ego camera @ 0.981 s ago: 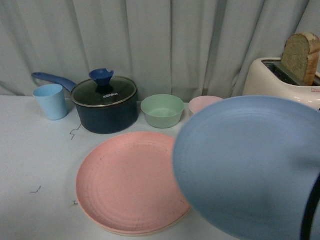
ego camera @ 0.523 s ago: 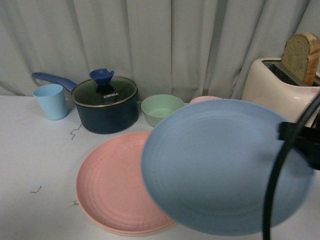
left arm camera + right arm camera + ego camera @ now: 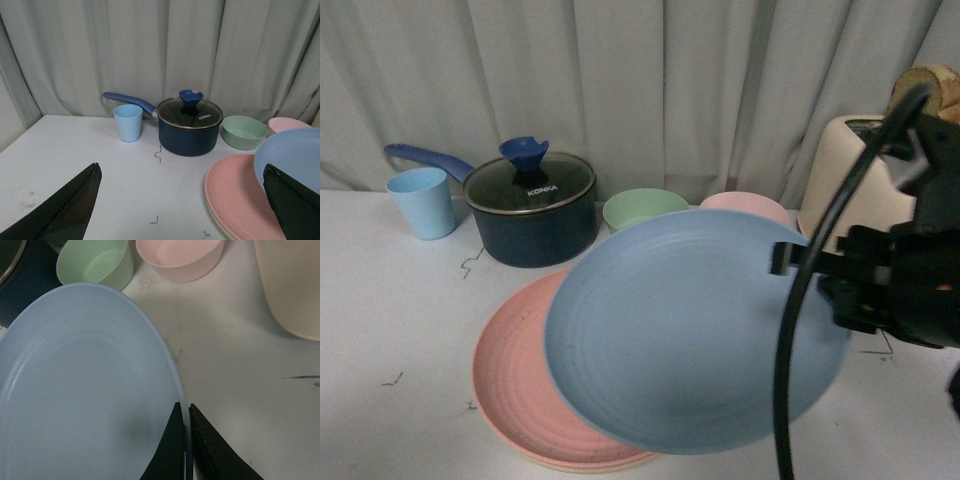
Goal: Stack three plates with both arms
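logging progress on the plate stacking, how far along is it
Done: the pink plate lies on the cream plate, whose rim peeks out underneath. In hand: the right gripper is shut on the rim of the blue plate, holding it off the table, partly over the pink one. Left to do: centre it over the pair, set it down, release. The left gripper is open and empty.

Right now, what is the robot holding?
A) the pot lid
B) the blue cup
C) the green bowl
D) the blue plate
D: the right gripper is pinched on the rim of the blue plate, which in the front view overlaps the pink plate.
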